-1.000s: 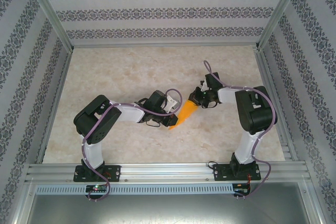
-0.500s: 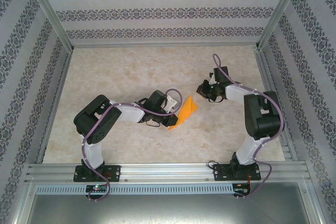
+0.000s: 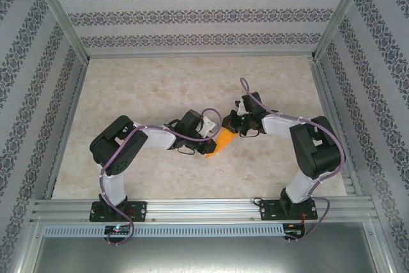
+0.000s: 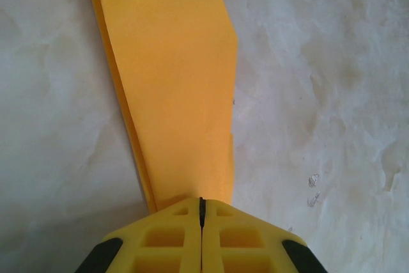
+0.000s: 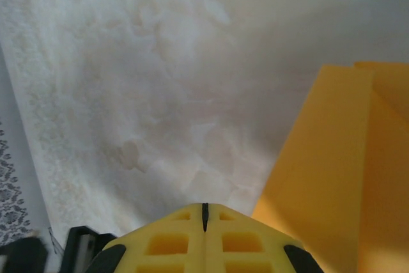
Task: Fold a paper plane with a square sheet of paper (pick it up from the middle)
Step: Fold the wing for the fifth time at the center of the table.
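Pinching the paper plane [image 4: 172, 87] at 7 o'clock, the left gripper [image 4: 201, 212] anchors it; the right gripper [image 5: 204, 210], pressed together at 2 o'clock, should stroke the crease gently.

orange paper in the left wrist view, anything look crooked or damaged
Slightly. The orange paper, pinched in the shut left gripper, has a wavy, kinked edge on the picture's right rather than a straight one, and offset layers peek out along its other edge. No tear shows.

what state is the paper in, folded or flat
Folded. The left wrist view shows the paper as a narrow strip with stacked layers along its left edge; the right wrist view shows overlapping flaps.
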### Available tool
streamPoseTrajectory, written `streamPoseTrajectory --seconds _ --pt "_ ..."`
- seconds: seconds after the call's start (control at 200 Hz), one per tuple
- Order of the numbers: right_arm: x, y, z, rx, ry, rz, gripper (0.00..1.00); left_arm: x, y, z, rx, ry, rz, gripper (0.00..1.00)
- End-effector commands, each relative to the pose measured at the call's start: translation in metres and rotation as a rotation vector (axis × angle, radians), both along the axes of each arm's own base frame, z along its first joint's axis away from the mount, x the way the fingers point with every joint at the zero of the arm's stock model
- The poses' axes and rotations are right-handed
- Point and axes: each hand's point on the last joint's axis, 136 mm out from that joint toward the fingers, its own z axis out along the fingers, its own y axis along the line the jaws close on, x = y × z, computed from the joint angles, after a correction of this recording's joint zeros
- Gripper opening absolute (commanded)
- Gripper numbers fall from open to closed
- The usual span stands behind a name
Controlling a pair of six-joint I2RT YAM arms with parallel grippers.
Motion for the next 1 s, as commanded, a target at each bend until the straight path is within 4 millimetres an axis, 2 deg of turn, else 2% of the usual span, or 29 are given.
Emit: streamPoseTrajectory --seconds 0.0,0.235,0.42,0.739,0.884,0.994 --pt "0.011 -0.004 -0.012 -0.049 -0.002 -0.004 0.02 -0.038 0.038 -0.054 0.175 0.188 0.007 0.08" --pt "0.031 -0.023 -0.035 -0.135 0.007 0.008 0.03 -0.039 0.038 -0.055 0.176 0.193 -0.001 0.08" --pt "0.05 -0.045 -0.037 -0.211 0.001 -0.015 0.03 -0.041 0.041 -0.057 0.19 0.192 -0.005 0.08" --pt "0.075 -0.062 -0.047 -0.188 -0.004 -0.041 0.03 -0.044 0.045 -0.058 0.207 0.197 -0.019 0.08" --pt "0.082 -0.064 -0.04 -0.165 -0.023 -0.05 0.03 -0.044 0.045 -0.057 0.208 0.197 -0.019 0.08" --pt "0.085 -0.068 -0.023 -0.159 -0.056 -0.058 0.03 -0.041 0.042 -0.05 0.199 0.187 -0.018 0.09"
